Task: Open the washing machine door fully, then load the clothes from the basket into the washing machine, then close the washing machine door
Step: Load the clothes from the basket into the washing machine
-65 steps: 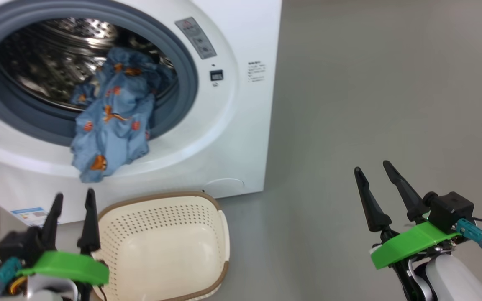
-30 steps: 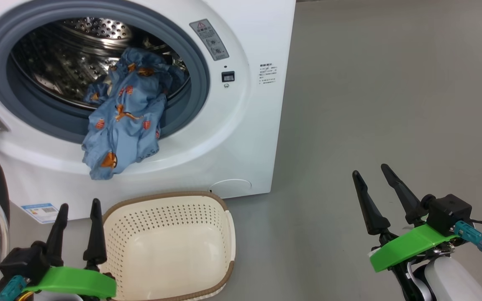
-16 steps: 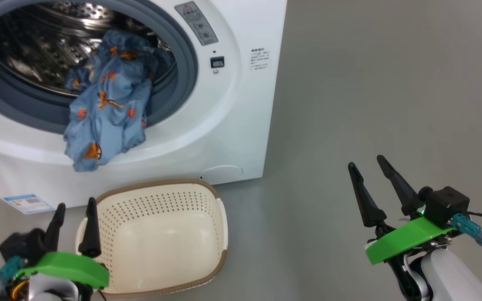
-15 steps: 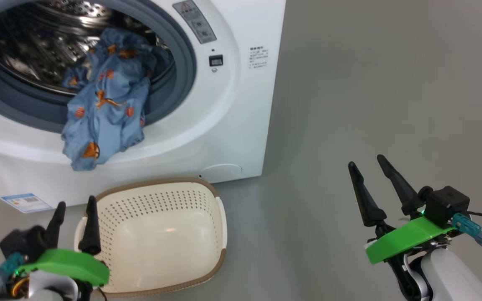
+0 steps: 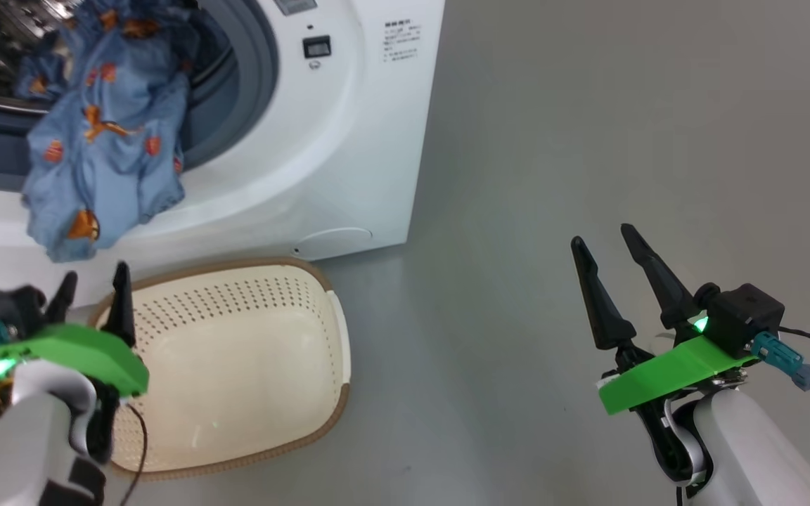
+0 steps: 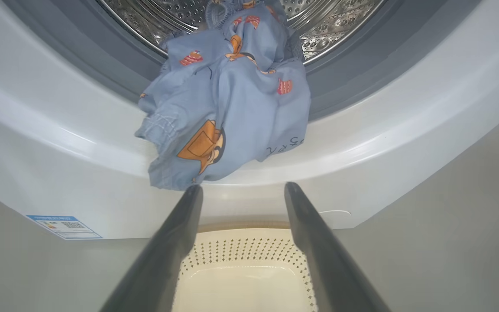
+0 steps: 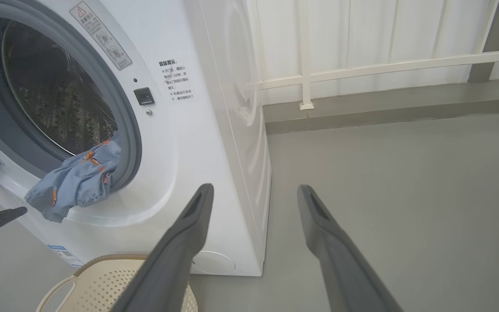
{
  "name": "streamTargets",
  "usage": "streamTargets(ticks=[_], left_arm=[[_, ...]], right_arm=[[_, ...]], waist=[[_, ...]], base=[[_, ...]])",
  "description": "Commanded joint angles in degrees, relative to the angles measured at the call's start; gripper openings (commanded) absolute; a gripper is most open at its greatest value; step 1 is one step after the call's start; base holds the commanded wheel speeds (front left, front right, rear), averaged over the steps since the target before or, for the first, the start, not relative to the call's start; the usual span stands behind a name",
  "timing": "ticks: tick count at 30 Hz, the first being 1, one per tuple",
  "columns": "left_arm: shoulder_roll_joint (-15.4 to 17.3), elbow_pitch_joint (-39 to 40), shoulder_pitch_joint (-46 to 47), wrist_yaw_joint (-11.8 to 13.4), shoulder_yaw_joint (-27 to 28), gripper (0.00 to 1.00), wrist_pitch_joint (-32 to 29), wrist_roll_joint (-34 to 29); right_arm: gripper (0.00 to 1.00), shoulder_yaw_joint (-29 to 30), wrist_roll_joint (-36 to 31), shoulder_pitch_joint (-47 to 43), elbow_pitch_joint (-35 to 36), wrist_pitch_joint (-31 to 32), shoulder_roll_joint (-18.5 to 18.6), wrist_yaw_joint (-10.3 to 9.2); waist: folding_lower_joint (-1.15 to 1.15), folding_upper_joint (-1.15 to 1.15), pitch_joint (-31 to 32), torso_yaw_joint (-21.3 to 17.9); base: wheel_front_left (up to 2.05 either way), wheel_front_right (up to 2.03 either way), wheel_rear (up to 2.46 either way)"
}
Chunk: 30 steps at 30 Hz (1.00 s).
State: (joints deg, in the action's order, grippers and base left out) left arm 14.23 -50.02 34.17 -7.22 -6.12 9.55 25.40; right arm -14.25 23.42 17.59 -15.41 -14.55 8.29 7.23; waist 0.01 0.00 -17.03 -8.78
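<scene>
Right wrist view — washing machine [image 7: 197,143] on grey floor [image 7: 405,195], white railing [image 7: 362,69] beyond.

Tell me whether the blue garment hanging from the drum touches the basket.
Apart. The left wrist view shows a white band of the washing machine between the hem of the blue garment and the rim of the basket.

A laundry/utility area is indicated: a white front-loader washing machine [image 7: 223,130] is stood on a bare grey floor [image 7: 405,182], w/ a cream perforated basket [image 5: 236,299] set in front & blue printed clothes [image 5: 103,154] draped over its opening. Behind, a white rail [image 7: 383,67] & pale panelled wall [image 7: 405,26] are seen.
</scene>
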Motion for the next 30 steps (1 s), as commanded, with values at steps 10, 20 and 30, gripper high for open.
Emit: streamTargets(ticks=[10,20,30], left_arm=[[5.6,-8.3,12.6,-0.2,-1.4,1.0,0.3,2.8],[7.3,-15.9,20.3,1.7,-1.0,1.0,1.5,3.2],[7.7,-18.0,24.2,1.4,-0.4,0.0,4.7,3.9]], right_arm=[[1.0,-0.4,-1.9,2.7,2.6,-0.4,-1.0,0.25],[1.0,-0.2,-2.5,3.3,3.3,-0.4,-1.8,0.25],[1.0,0.3,-3.0,3.5,3.8,-0.4,-2.4,0.25]], waist=[[-0.01,0.0,-7.5,-4.4],[-0.01,0.0,-11.2,-6.4],[-0.01,0.0,-12.7,-7.1]], base=[[0.0,0.0,0.0],[0.0,0.0,0.0],[0.0,0.0,0.0]])
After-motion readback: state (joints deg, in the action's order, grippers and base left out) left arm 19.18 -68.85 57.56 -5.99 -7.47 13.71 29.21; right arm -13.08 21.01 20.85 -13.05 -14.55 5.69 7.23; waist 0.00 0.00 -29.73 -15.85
